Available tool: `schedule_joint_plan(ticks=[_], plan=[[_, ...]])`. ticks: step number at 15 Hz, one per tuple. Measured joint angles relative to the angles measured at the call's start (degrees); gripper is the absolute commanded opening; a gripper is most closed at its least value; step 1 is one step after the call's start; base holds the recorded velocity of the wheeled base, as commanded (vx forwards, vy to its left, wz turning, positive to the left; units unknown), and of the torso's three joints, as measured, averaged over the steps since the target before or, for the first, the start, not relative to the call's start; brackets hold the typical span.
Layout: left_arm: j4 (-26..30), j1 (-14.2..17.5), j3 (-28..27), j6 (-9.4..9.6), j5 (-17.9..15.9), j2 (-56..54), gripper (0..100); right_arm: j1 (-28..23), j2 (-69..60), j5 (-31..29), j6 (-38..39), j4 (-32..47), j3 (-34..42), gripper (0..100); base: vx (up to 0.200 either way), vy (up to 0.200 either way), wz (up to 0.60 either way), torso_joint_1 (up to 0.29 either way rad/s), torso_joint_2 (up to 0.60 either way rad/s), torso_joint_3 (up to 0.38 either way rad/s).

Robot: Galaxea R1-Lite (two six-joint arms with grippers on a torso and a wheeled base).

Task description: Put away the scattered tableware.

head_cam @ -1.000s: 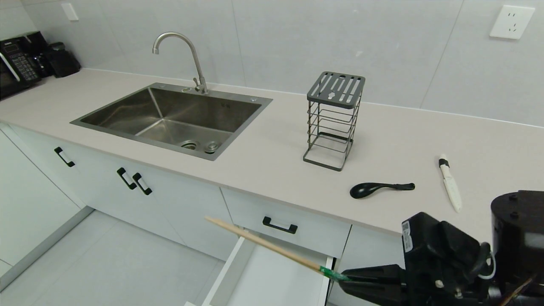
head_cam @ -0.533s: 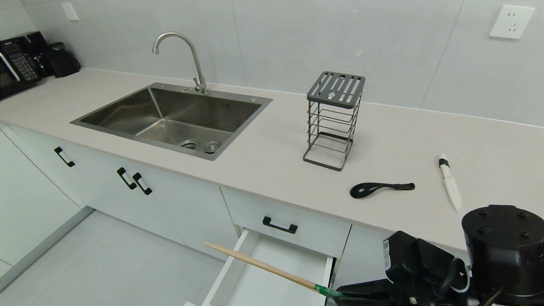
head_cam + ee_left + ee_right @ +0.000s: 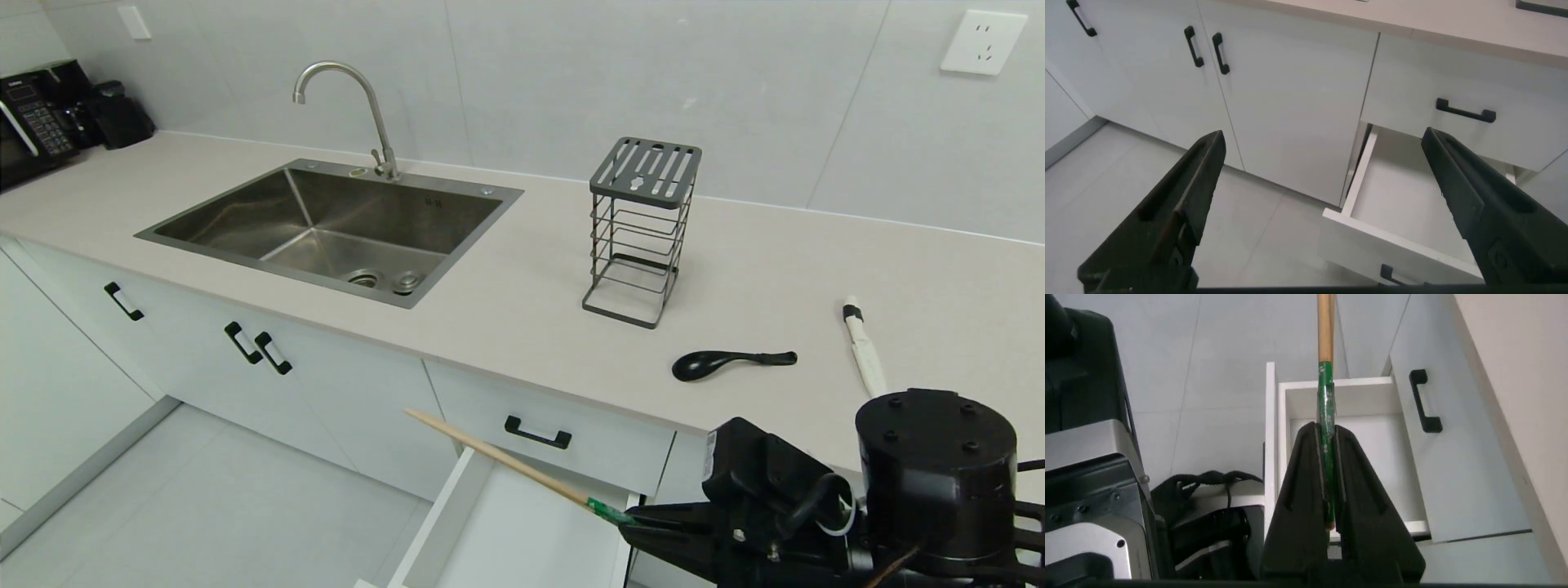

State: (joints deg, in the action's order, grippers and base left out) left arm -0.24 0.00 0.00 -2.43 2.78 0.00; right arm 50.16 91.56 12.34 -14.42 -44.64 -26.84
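Pale wood with a green band at the held end: the chopstick (image 3: 498, 457) slants out above the open white drawer (image 3: 522, 531). Your right gripper (image 3: 645, 523) pinches it at the band. In the right wrist view you see both jaws pressed flat against the green section. In the left wrist view you see the left gripper (image 3: 1323, 139), jaws spread wide and holding nothing, facing that drawer. In the head view a black spoon (image 3: 731, 361) and a white knife (image 3: 864, 351) lie on the countertop (image 3: 506, 310), near a wire rack (image 3: 643, 233).
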Motion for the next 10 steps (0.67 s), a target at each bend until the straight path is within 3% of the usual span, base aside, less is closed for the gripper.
schedule_joint_plan(ticks=[4, 10], plan=[[0.0, 0.0, 0.0, -0.02, 0.0, 0.0, 100, 0.0, 0.2, 0.0, -0.6, 0.2, 0.7, 0, 0.000, 0.000, 0.00, -0.051, 0.10, 0.055], [0.0, 0.0, 0.0, 0.00, 0.0, 0.0, 100, -0.1, 0.3, 0.2, -0.4, 0.0, 0.7, 0, 0.000, 0.000, 0.00, -0.249, 0.49, 0.241]])
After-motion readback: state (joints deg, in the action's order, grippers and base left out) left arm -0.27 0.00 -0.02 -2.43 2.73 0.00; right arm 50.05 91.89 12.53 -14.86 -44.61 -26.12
